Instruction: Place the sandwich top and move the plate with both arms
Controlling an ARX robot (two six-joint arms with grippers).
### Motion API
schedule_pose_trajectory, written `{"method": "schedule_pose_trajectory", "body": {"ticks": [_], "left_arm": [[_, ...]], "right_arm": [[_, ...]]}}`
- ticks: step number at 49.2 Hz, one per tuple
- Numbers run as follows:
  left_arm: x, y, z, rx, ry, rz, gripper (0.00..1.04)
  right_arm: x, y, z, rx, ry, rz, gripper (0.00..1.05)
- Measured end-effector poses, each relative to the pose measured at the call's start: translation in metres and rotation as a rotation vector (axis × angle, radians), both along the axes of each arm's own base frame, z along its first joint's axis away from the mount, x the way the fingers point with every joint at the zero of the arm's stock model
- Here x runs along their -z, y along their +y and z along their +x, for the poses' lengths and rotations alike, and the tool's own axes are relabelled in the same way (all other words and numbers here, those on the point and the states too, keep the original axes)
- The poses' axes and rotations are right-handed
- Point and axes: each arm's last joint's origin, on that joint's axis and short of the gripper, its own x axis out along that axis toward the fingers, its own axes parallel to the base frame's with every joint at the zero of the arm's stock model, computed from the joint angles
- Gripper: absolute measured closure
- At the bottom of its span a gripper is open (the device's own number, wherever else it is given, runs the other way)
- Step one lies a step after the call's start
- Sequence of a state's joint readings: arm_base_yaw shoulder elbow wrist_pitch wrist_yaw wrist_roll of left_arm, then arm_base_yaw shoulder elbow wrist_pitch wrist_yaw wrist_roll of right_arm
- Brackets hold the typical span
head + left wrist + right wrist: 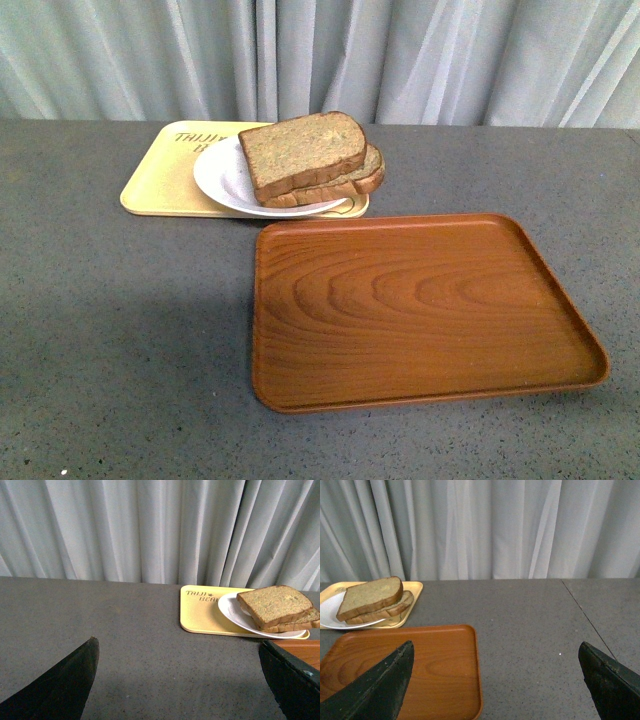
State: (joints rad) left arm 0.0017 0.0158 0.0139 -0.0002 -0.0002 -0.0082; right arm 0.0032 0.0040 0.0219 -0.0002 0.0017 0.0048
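A pale curtain is hanging behind the grey desk. The sandwich top is already sitting on the lower slice, on the plate, well ahead of both end effectors: left, right, fingers apart, gripping nothing. Next, I judge, the 2 are needing opposite rim holds.

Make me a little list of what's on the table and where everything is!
top bread: lying on the bottom bread, slightly askew
plate: under both slices, resting on the yellow tray
wooden tray: nothing on it, nearer the robot than the plate
left claw: open, holding nothing
right claw: open, holding nothing
table: grey, speckled
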Motion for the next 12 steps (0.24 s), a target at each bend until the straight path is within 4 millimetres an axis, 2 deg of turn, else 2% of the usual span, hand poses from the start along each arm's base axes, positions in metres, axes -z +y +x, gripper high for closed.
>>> {"method": "schedule_pose_trajectory", "body": {"ticks": [12], "left_arm": [[0.0,0.0,0.0,0.0,0.0,0.0,0.09]], "right_arm": [[0.0,0.0,0.0,0.0,0.0,0.0,0.09]]}}
